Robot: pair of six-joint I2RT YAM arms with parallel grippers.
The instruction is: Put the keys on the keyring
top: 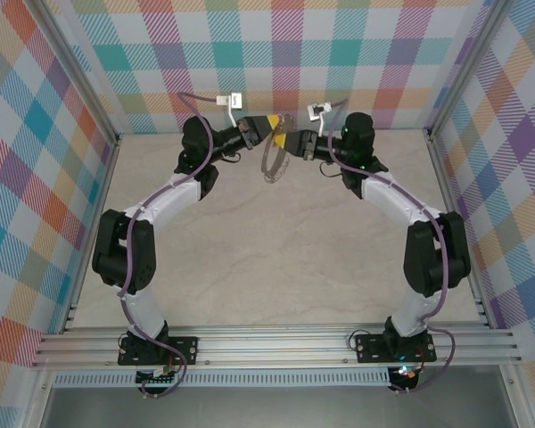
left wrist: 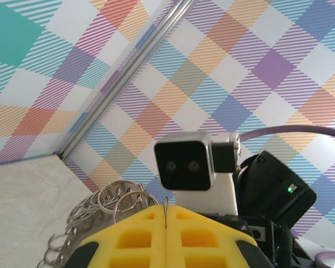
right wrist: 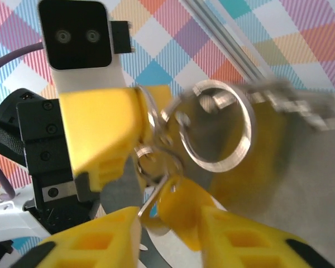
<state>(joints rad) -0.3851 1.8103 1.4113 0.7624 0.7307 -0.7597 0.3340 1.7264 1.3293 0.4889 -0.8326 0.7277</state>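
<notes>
bases of the two arms sit bolted to a metal rail (top: 276,343) at the near edge of the table (top: 276,259), the left arm (top: 129,254) on the left and the right arm (top: 432,254) on the right. each arm rises from its base and bows outward at a dark elbow. each then folds back inward, so the two forearms lean towards each other over the far part of the table. seen from above they make a rough heart shape, with the wrists nearly meeting just before the back wall.

the left gripper (top: 269,125) points right and the right gripper (top: 290,141) points left, tip to tip and almost touching. the left one's yellow fingers (left wrist: 134,240) are pressed flat together, with a thin sliver of metal pinched in the seam between them. from that pinch the keyring (top: 271,162) hangs down between the two grippers, off the table. its edge is crowded with small silvery loops (left wrist: 100,204).

the right one's yellow fingers (right wrist: 100,240) stand a narrow gap apart. the key (right wrist: 181,204) sits in that gap by its yellow-orange head, seemingly nipped there, right up against the loops. the close view is blurred, so i cannot tell whether the key is threaded onto anything.

behind it all stands the checked, pastel-coloured back wall (top: 276,53).
</notes>
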